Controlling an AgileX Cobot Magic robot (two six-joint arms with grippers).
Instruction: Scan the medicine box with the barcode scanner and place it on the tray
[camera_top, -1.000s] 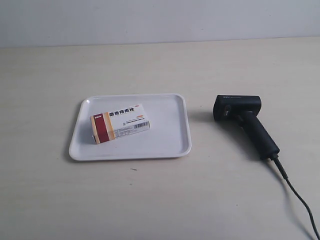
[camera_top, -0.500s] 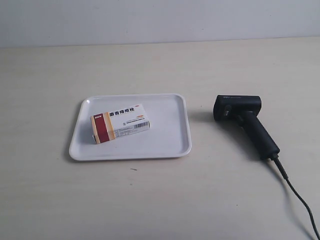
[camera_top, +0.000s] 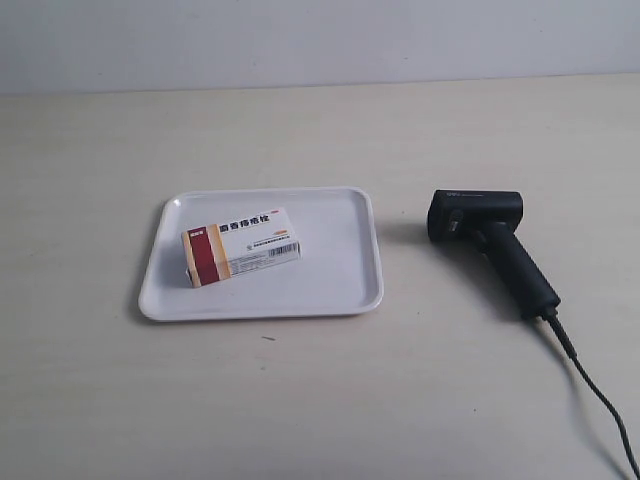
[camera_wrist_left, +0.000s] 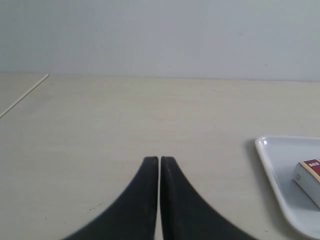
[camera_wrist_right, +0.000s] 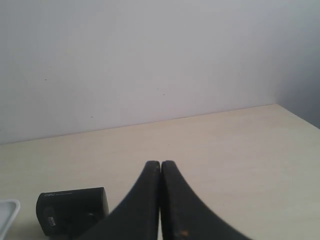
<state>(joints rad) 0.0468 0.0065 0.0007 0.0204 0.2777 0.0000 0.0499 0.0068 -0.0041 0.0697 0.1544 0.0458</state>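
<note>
In the exterior view we look down at an angle on the table (camera_top: 320, 400), far enough back to take in the whole tray (camera_top: 350, 270) at centre left and the barcode scanner (camera_top: 490, 240) at right. Our left wrist view sits low, facing the wall, catching the tray's corner (camera_wrist_left: 280, 160) at lower right. Our right wrist view, equally low, catches the scanner's head (camera_wrist_right: 72, 210) at lower left.

Glossy, smooth white plastic tray (camera_top: 340, 285); matt printed white cardboard medicine box (camera_top: 240, 246); matt black plastic pistol-shaped scanner (camera_top: 490, 245); pale, faintly grained matt tabletop (camera_top: 320, 400).
</note>
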